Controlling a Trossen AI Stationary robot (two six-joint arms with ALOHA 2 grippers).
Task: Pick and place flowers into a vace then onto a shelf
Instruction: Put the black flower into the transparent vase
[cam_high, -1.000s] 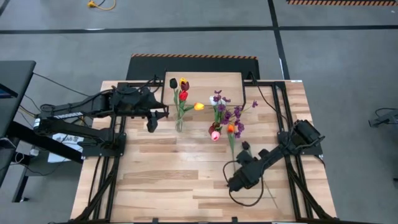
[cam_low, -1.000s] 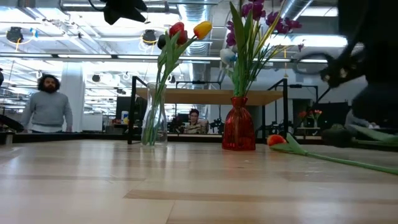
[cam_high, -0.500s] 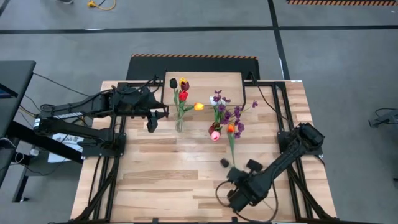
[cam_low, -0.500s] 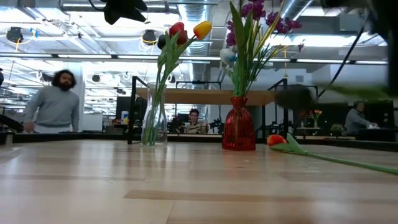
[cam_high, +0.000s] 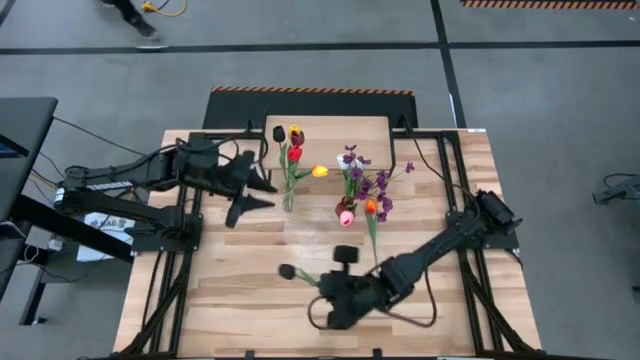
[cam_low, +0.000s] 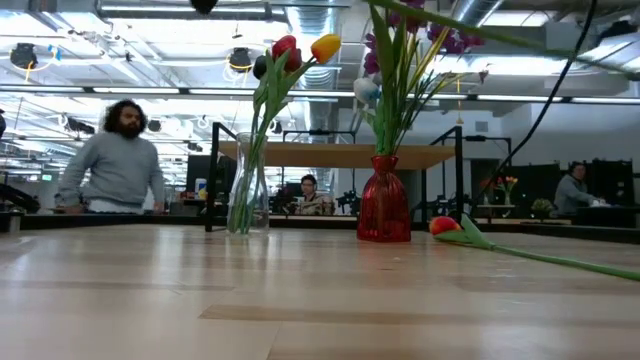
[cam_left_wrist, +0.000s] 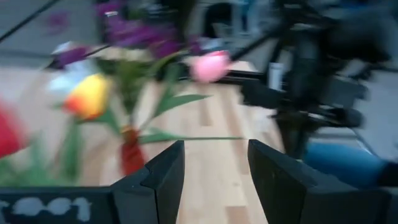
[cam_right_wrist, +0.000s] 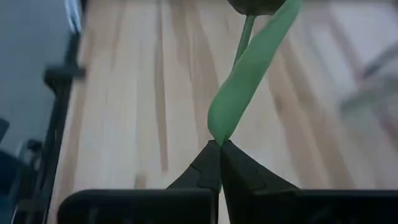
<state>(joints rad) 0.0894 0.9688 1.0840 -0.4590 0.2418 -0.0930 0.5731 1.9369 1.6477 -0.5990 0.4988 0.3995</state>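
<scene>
My right gripper (cam_high: 322, 285) hangs over the table's near middle, shut on a dark-headed tulip (cam_high: 287, 271). The tulip's green stem (cam_low: 480, 35) crosses the top of the low view. A clear glass vase (cam_low: 245, 190) holds red, yellow and dark tulips (cam_high: 293, 150). Beside it, a red vase (cam_low: 384, 200) holds purple sprigs (cam_high: 365, 180). An orange tulip (cam_low: 445, 226) lies flat on the table. The shelf (cam_high: 325, 130) stands at the far edge. My left gripper (cam_left_wrist: 214, 180) is open in the air, left of the glass vase. My right gripper pinches the tulip's green stem and leaf (cam_right_wrist: 219, 134) between its two fingertips (cam_right_wrist: 205, 165). The flower runs on past the fingertips, its dark head (cam_right_wrist: 255, 5) farthest from them. It is lifted clear of the table.
A pink tulip head (cam_high: 346, 217) shows beside the red vase. Black frame rails (cam_high: 455, 200) run along both sides of the table. Bare wood (cam_high: 240, 290) lies at the near left. A person (cam_low: 118, 170) walks in the room behind.
My right gripper has risen and gone toward the table's left edge while rolling its wrist. It has carried the dark tulip up off the table. My left gripper has turned a little where it hangs. The person behind has walked to the right.
</scene>
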